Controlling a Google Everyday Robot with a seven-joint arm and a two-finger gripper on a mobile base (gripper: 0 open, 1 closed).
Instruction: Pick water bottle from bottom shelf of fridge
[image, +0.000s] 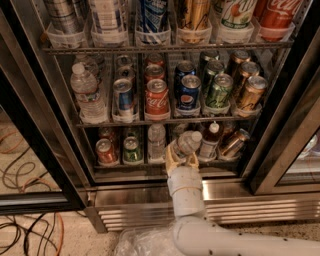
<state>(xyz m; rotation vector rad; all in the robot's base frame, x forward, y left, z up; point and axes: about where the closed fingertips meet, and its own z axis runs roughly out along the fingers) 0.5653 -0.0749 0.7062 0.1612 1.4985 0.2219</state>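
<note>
Where the gripper (181, 159) is: at the front edge of the bottom shelf (125, 166), just above the steel ledge (130, 194), on the end of the white arm (186, 197) that comes up from below.
Gripper state: its tan fingers (170, 157) are closed round the lower body of the water bottle (186, 144), which fills the gap between them.
Water bottle: in the gripper, tilted, with its white cap pointing up and to the gripper's right (its bottom end is hidden behind the fingers).
Left of the gripper: a second clear bottle (156, 142) stands just beside it, then a green can (131, 149) and a red can (105, 151) farther off.
Right of the gripper: a white-capped bottle of dark drink with a pale label (209, 144) is close to the held bottle's cap, and beyond it lies a tilted gold can (234, 143).
Above the gripper: the next rack up, with a Coca-Cola can (157, 98) and a Pepsi can (189, 93).
Step in hand: the grasp looks made, so I judge this to be the start of taking the bottle out of the fridge (260, 210).
Next move calls for: a straight pull back over the ledge, keeping the tilted cap clear of the pale-label bottle and below the rack overhead, with the grip firm enough that the ribbed plastic does not slip.
</note>
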